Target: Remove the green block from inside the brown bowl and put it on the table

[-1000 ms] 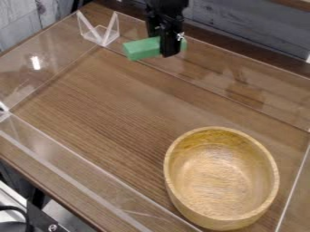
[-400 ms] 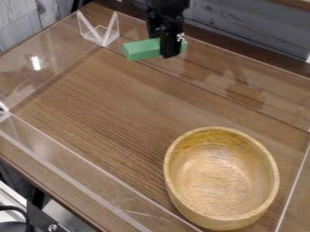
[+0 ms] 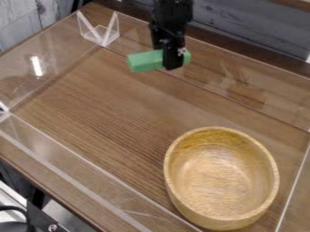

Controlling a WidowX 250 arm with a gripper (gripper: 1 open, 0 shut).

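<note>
One green block (image 3: 145,61) is pinched in the fingertips of the black gripper (image 3: 168,52), at the far side of the scene, a little left of the middle of the view. The gripper comes in from the far edge, pointing down toward the table (image 3: 121,109), and its dark, jointed fingers cover the right part of the block. The block's bright green left part sticks out past them toward the left, its long side running roughly left to right. Whether the block's underside touches the wood or hangs just over it, I cannot tell. The brown bowl (image 3: 220,178) sits at the near right of the table, well apart from the block and the gripper. It is round, upright and of light tan wood, with a thick rim, and its inside shows bare grain, so the block is outside it. Left of the gripper, near the far left corner, stands a small clear, white-edged piece (image 3: 98,29), apart from the block. Low clear walls (image 3: 91,198) border the table, one running slantwise along the near left side. Beyond the wall at the near left corner are dark cables (image 3: 14,214), partly cut off by the edge of the view.
</note>
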